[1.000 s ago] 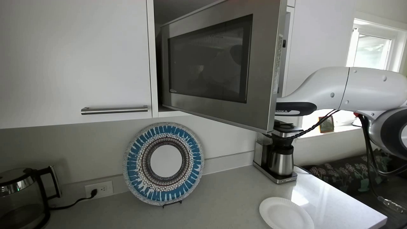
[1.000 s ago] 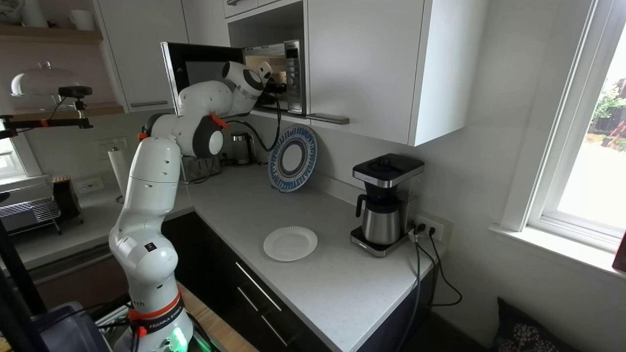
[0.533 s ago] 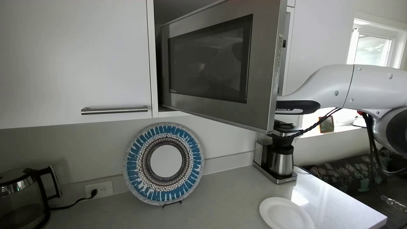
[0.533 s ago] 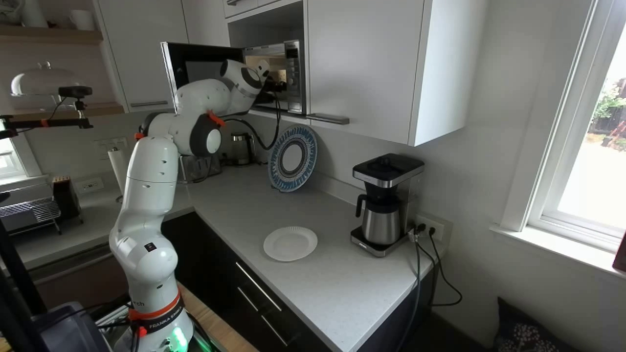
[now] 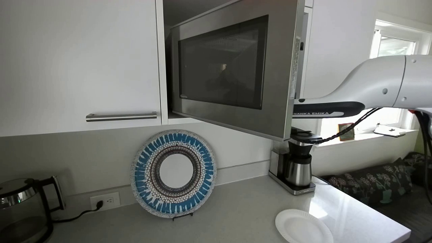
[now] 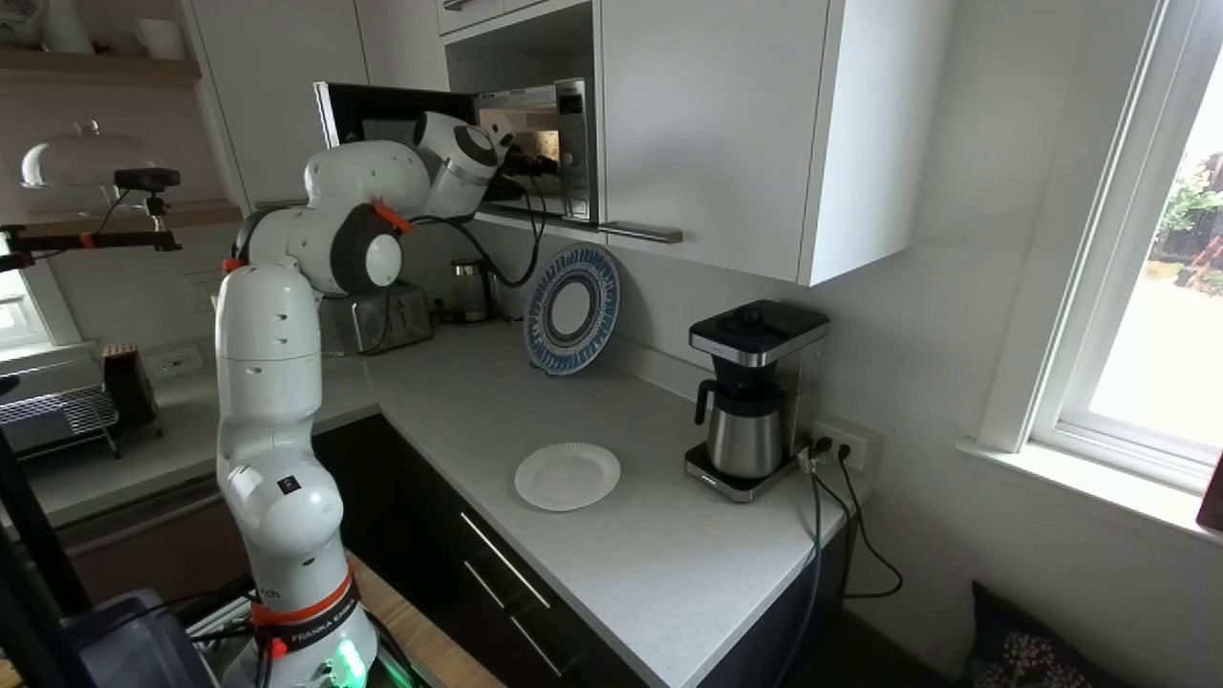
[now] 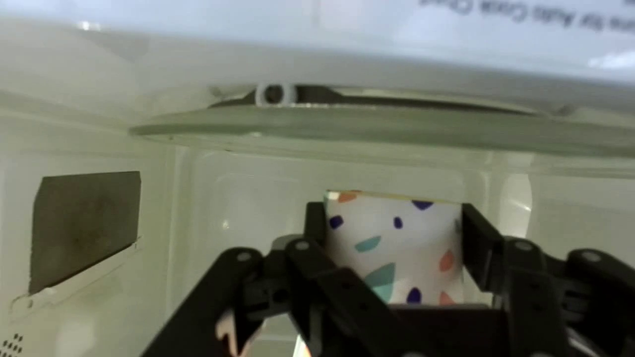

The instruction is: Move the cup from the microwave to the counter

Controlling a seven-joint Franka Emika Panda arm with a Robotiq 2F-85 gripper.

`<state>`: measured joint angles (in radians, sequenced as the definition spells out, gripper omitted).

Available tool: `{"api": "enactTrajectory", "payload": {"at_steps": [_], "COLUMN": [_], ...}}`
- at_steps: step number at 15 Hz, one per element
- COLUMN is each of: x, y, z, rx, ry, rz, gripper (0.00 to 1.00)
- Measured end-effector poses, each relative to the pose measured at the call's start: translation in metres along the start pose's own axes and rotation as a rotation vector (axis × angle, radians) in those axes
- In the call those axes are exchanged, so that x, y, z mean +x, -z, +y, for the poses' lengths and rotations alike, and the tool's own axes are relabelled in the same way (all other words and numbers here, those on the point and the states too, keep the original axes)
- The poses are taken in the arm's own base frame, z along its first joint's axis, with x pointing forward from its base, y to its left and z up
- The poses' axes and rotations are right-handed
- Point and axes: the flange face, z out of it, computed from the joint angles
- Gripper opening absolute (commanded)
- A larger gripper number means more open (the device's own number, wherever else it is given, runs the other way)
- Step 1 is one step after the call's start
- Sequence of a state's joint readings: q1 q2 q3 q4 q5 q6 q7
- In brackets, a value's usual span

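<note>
The cup (image 7: 397, 253), white with coloured specks, is between the black fingers of my gripper (image 7: 392, 223) in the wrist view. Both fingers touch its sides. The wrist picture looks upside down; a gap shows between the cup and the glass turntable (image 7: 347, 124), so the cup seems lifted. The microwave (image 6: 575, 143) is open, its door (image 5: 229, 114) swung out. In an exterior view my gripper (image 6: 531, 164) is dark and small at the microwave's opening; the cup cannot be made out there. The grey-white counter (image 6: 659, 564) lies below; it also shows in an exterior view (image 5: 236, 209).
A flat white plate (image 6: 568, 476) lies on the counter. A coffee maker (image 6: 755, 401) stands near the counter's end. A blue patterned disc (image 6: 573, 308) leans at the wall below the microwave. A toaster (image 6: 392, 317) and glass kettle (image 6: 470, 291) stand farther back. The open door hangs beside the arm.
The arm has shifted with my gripper still at the microwave, moving left in one exterior view and right in another, mostly in the last half second. The door, plate and coffee maker have not moved.
</note>
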<state>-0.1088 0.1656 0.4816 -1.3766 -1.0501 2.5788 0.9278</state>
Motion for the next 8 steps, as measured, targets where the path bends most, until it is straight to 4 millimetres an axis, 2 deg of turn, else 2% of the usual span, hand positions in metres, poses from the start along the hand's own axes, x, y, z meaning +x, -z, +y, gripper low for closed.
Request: {"api": "enactTrajectory", "payload": {"at_steps": [8], "x": [-0.017], "y": [0.051], "z": [0.027], "rx": [0.034], "ry": [-0.060], "rz": [0.051], "gripper": [0.41]}}
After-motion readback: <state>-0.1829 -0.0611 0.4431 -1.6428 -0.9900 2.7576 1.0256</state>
